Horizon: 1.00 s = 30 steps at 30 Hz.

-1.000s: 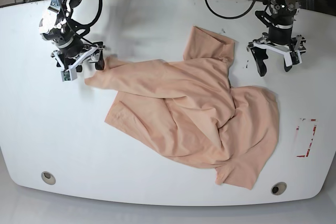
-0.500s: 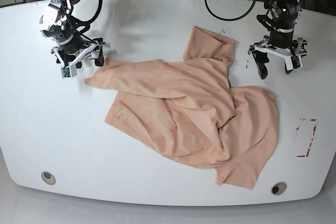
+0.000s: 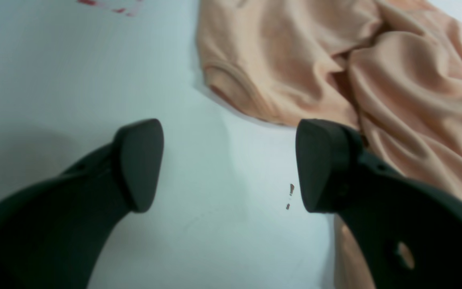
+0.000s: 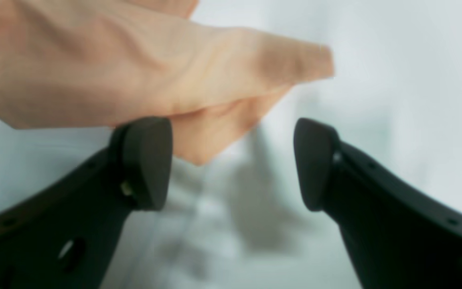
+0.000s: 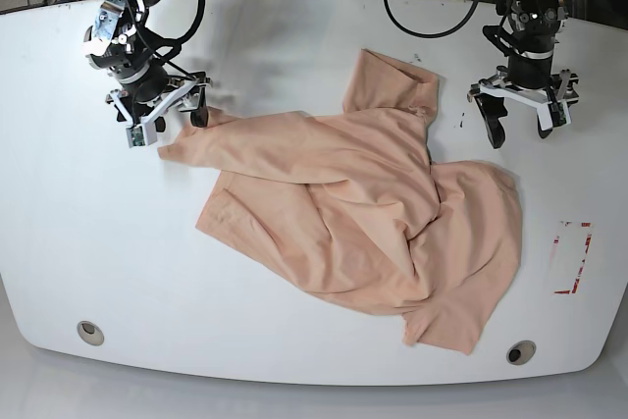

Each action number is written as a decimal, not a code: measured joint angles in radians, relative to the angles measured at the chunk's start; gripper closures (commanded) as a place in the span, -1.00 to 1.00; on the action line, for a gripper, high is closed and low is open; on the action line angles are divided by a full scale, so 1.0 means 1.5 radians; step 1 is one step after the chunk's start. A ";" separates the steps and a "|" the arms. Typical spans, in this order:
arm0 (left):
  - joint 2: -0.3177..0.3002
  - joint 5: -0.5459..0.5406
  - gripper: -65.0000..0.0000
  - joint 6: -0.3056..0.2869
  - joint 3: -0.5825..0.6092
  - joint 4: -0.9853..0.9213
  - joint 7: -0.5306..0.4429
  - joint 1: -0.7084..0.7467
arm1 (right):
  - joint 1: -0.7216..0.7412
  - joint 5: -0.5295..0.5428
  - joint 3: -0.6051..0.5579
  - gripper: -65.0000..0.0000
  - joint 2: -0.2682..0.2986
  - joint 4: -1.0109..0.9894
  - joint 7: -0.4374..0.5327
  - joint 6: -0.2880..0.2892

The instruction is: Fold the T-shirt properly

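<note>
The peach T-shirt [image 5: 368, 213] lies crumpled and partly folded over itself in the middle of the white table [image 5: 78, 233]. My right gripper [image 5: 167, 123] hovers open at the shirt's far-left corner. In the right wrist view that pointed corner of the T-shirt [image 4: 155, 76] reaches down beside the left finger, and the right gripper [image 4: 231, 162] holds nothing. My left gripper [image 5: 520, 128] stands open above bare table, just right of the shirt's upper sleeve. In the left wrist view the left gripper [image 3: 231, 164] is empty, with a hemmed edge of the T-shirt [image 3: 335, 64] just beyond its right finger.
A red-outlined mark [image 5: 571, 257] sits on the table near the right edge. Two round holes [image 5: 90, 332] [image 5: 521, 351] lie near the front edge. Cables run along the back edge behind both arms.
My right gripper has shifted right, closer to the shirt's left corner. My left gripper has drifted slightly right. The shirt has not moved.
</note>
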 measured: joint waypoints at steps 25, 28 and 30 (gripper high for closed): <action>0.021 0.002 -0.48 -0.010 0.009 -0.024 0.001 -0.001 | -0.011 -0.031 -0.050 -0.42 0.053 -0.077 0.065 0.010; 0.021 0.002 -0.48 -0.010 0.009 -0.024 0.001 -0.002 | -0.008 -0.030 -0.048 -0.42 0.056 -0.084 0.070 0.010; 0.021 0.002 -0.48 -0.010 0.009 -0.024 0.001 -0.001 | -0.001 -0.031 -0.051 -0.41 0.056 -0.093 0.083 0.010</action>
